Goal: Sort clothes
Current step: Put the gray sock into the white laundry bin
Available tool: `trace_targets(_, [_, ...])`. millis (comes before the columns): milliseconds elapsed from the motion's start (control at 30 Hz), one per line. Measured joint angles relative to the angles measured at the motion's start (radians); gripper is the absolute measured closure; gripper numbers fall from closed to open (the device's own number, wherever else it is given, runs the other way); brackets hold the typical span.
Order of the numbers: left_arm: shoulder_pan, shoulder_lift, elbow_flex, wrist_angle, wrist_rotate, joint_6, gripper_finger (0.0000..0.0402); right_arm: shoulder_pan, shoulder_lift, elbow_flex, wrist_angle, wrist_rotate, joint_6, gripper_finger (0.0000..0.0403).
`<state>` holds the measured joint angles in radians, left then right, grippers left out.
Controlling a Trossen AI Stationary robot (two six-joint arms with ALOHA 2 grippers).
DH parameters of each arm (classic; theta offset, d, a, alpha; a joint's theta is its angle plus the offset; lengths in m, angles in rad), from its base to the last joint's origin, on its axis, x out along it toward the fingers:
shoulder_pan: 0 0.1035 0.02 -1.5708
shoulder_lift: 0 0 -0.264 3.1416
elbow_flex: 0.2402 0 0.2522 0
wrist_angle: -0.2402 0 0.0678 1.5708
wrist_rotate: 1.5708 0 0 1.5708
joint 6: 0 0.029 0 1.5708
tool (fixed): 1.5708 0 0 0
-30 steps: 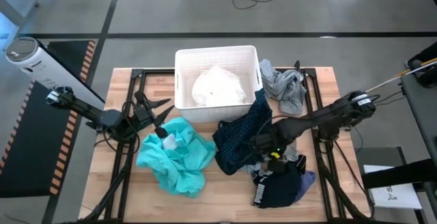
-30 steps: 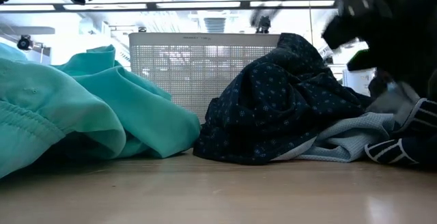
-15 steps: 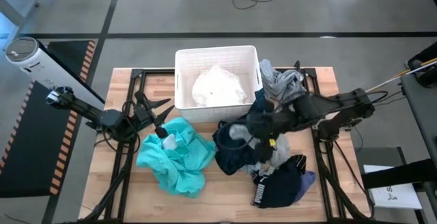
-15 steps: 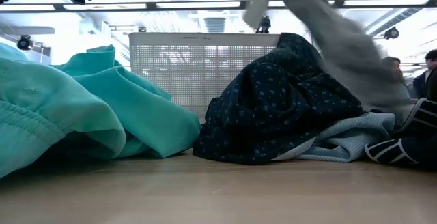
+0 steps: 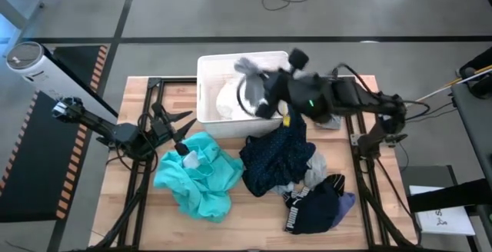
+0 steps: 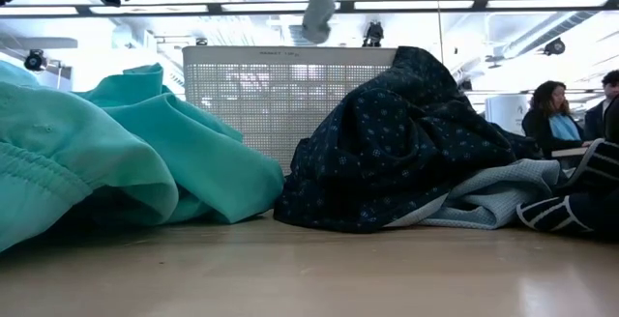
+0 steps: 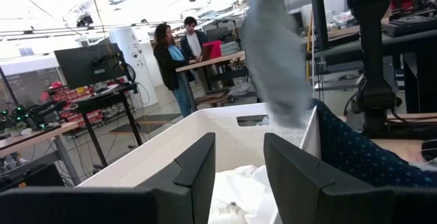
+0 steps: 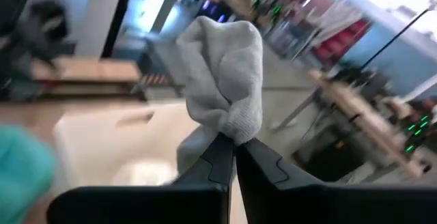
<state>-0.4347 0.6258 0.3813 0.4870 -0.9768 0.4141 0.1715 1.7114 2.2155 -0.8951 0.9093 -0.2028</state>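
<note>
Right hand (image 8: 231, 157) pinches grey sock (image 8: 225, 80), holds it high over white bin (image 5: 207, 91), likely so it can drop in beside white cloth (image 5: 231, 98).
Left hand (image 5: 178, 133) half spread, waits by teal shirt (image 5: 201, 177) on bench (image 5: 138, 206).

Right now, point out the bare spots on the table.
Bare wood shows along the front edge below the teal garment, and left of the white bin. The middle and right front are crowded with the navy dotted garment and black garment.
</note>
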Motion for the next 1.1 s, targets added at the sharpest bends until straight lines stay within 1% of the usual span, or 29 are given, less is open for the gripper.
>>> trace_targets(100, [0.0,0.0,0.0,0.0,0.0,0.0,0.0287,-0.077,0.039,0.053,0.079,-0.058,-0.106,0.0403])
trace_targets(167, [0.0,0.0,0.0,0.0,0.0,0.0,0.0287,-0.141,0.068,0.082,0.077,-0.124,-0.114,0.0403])
trace_targets(367, [0.0,0.0,0.0,0.0,0.0,0.004,0.0287,-0.324,0.152,0.097,0.016,-0.322,-0.044,0.0403])
trace_targets(533, [0.0,0.0,0.0,0.0,0.0,0.009,0.0287,-0.43,0.227,0.093,-0.086,-0.49,0.052,0.0403])
trace_targets(600, [0.0,0.0,0.0,0.0,0.0,0.014,0.0287,-0.459,0.266,0.092,-0.148,-0.524,0.093,0.0403])
trace_targets(700, [0.0,0.0,0.0,0.0,0.0,0.014,0.0287,-0.488,0.325,0.097,-0.237,-0.526,0.114,0.0398])
trace_targets(767, [0.0,0.0,0.0,0.0,0.0,0.014,0.0287,-0.496,0.357,0.097,-0.283,-0.525,0.101,0.0386])
trace_targets(867, [0.0,0.0,0.0,0.0,0.0,0.014,0.0287,-0.492,0.387,0.097,-0.31,-0.526,0.067,0.0353])
trace_targets(1000, [0.0,0.0,0.0,0.0,0.0,0.015,0.0287,-0.471,0.393,0.11,-0.312,-0.526,0.031,0.0291])
trace_targets(1100, [0.0,0.0,0.0,0.0,0.0,0.018,0.0287,-0.463,0.392,0.142,-0.311,-0.526,0.047,0.0242])
